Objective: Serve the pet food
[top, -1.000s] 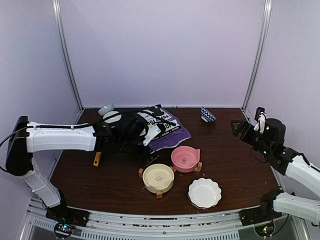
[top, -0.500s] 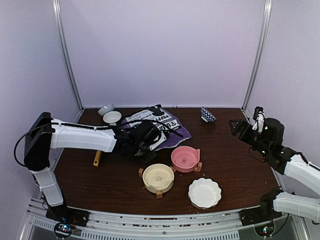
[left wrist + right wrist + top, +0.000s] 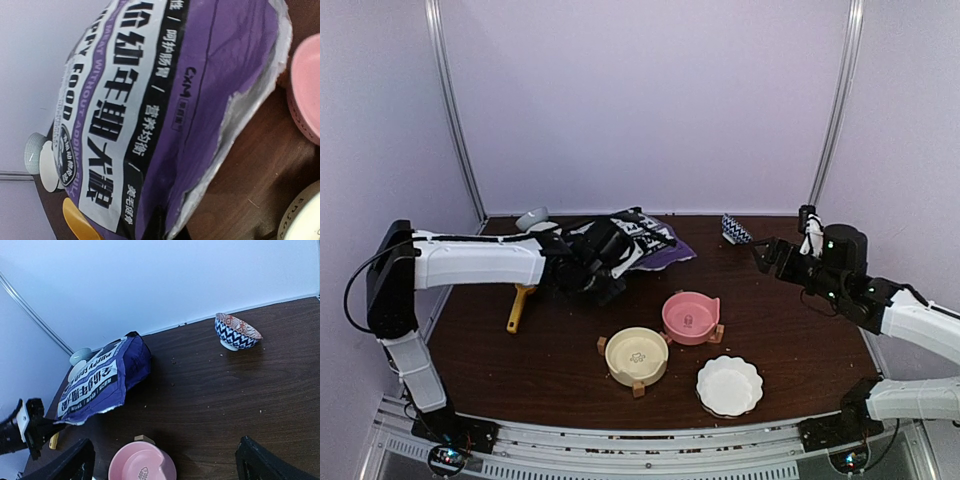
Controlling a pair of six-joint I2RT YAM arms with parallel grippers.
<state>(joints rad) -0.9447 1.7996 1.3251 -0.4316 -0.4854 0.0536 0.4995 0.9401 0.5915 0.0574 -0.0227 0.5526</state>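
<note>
Bag (image 3: 645, 238) has drawn back-left with your left claw (image 3: 592, 258), its grip impossible to tell; your right claw (image 3: 766, 256), now advanced, gapes empty. No pet food shows, so it is likely still bagged; bowls (image 3: 637, 355) await.

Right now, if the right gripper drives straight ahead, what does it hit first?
Right gripper, open, likely meets bare table first, past the pink bowl, between purple bag and patterned bowl; depth unclear.

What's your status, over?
Left gripper at the purple bag, jaws hidden. Right gripper open, empty, off to the side. No kibble visible; pink bowl and cream bowl empty. Nothing between bag and bowls.
</note>
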